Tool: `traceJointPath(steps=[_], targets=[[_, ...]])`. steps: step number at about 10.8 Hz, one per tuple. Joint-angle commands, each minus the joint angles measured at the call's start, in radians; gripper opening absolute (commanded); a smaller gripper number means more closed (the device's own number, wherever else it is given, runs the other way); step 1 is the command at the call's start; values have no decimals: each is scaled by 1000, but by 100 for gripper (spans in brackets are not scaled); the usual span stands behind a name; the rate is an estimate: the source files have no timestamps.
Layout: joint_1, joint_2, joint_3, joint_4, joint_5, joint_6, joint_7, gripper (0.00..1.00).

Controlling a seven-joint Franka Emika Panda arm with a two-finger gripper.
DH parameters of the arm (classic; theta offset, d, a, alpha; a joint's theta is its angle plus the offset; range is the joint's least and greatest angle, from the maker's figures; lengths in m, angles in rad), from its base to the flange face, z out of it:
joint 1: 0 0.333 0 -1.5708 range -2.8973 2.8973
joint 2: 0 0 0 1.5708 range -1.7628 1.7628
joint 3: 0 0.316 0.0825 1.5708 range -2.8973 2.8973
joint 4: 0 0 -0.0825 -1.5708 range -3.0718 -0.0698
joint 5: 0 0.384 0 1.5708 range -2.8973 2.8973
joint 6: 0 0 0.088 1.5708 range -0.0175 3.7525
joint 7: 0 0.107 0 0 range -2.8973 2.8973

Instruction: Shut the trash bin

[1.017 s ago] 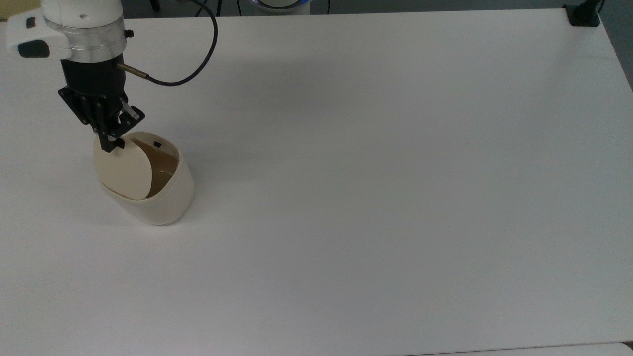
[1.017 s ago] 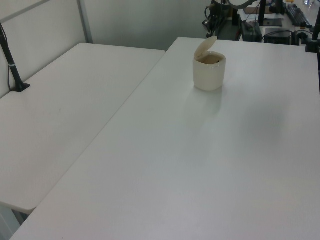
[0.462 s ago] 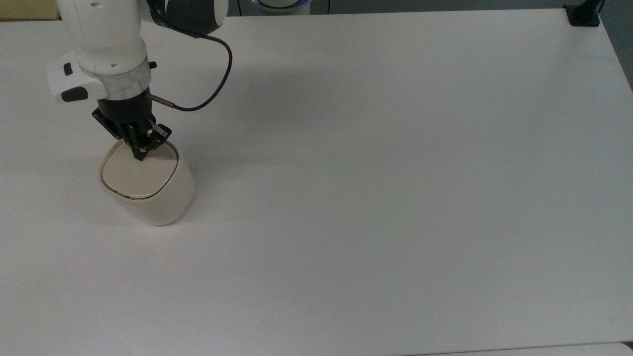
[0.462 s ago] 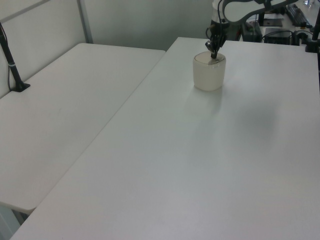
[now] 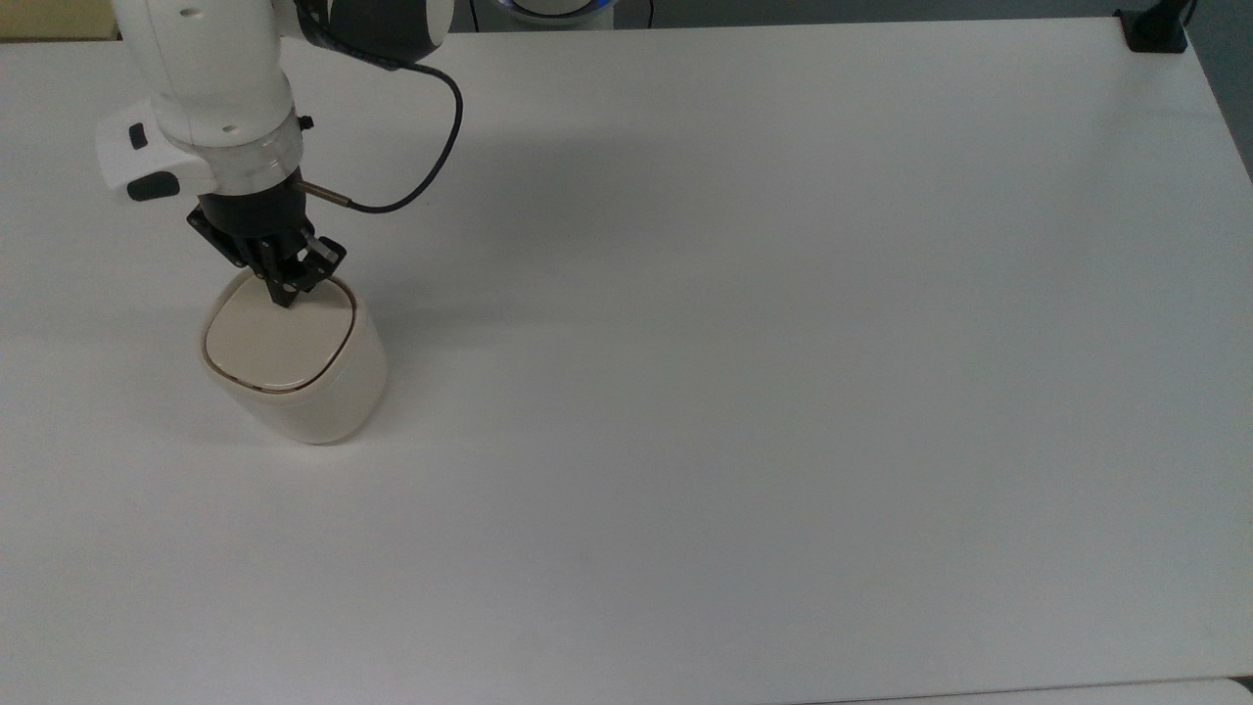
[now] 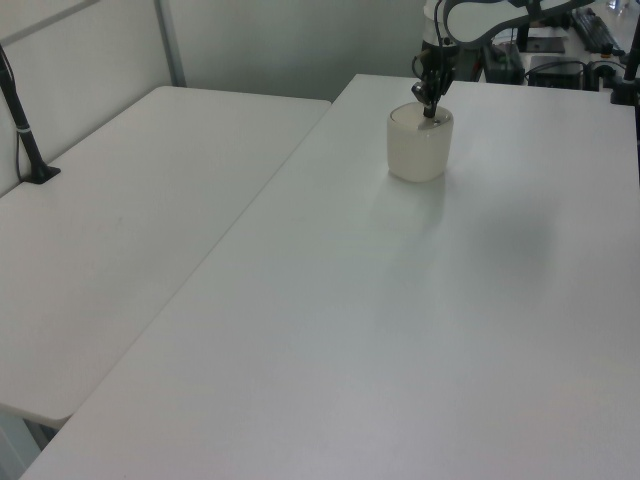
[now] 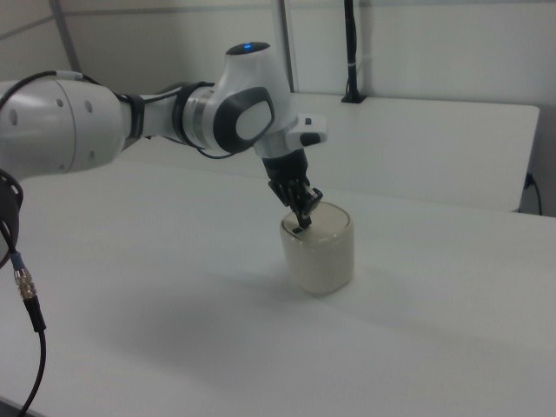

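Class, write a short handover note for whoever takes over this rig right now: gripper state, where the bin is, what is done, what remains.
Gripper: fingers shut, holding nothing, tip on the lid's edge nearest the arm.
Small cream-beige plastic trash bin: upright on the white table, at the top view's left.
Done: flat lid lies flush in the rim; bin looks closed.
Left: lift the gripper clear and check that the lid stays down.
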State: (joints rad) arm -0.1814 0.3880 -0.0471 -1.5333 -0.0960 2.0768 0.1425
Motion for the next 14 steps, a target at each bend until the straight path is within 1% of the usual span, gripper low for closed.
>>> traceJointPath(steps=[1, 3, 4, 5, 6, 8, 9, 10, 11, 12, 14], targets=[[89, -79, -2, -2, -11, -127, -21, 3], [147, -141, 4, -2, -11, -231, -24, 3], [167, -180, 24, -10, -10, -268, -23, 5], [178, -216, 50, -14, -11, -306, -23, 6], [184, -259, 65, -25, -7, -346, -26, 7], [218, -337, 84, -68, 4, -388, -50, 11], [236, -357, 85, -89, 6, -405, -60, 16], [238, -357, 85, -93, 16, -405, -61, 29], [240, -357, 85, -91, 28, -406, -61, 56], [238, -357, 85, -90, 30, -409, -61, 99], [238, -351, 85, -88, 25, -411, -63, 100]])
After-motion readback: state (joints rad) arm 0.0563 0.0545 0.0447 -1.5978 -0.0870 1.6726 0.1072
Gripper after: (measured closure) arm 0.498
